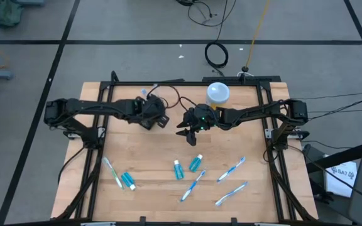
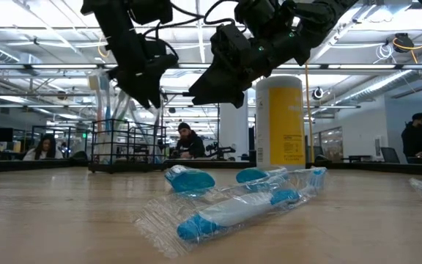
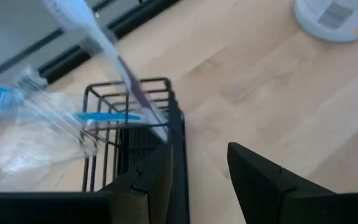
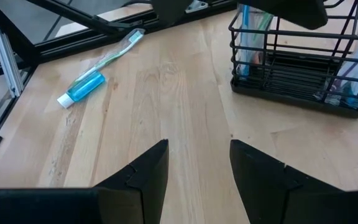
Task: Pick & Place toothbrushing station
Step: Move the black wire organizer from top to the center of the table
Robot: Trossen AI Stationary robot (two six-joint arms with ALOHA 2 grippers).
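Note:
The black wire basket [image 3: 126, 134] stands on the table at the far middle, with wrapped blue-and-white toothbrushes [image 3: 98, 37] sticking up out of it. It also shows in the low view [image 2: 123, 145] and the right wrist view [image 4: 303, 68]. My left gripper [image 3: 197, 177] is open and empty, just above the basket's edge [image 2: 149, 92]. My right gripper [image 4: 197, 165] [image 1: 189, 132] is open and empty above bare table, right of the basket. Wrapped toothbrushes [image 1: 192, 186] [image 1: 231, 169] and teal tubes [image 1: 196, 163] [image 1: 129, 181] lie on the near half.
A white bottle with a yellow label [image 1: 217, 93] stands at the far middle, right of the basket. One toothbrush [image 1: 113, 172] lies near left, another [image 1: 231, 193] near right. A black frame rail [image 1: 275, 157] borders the table. People sit in the room behind.

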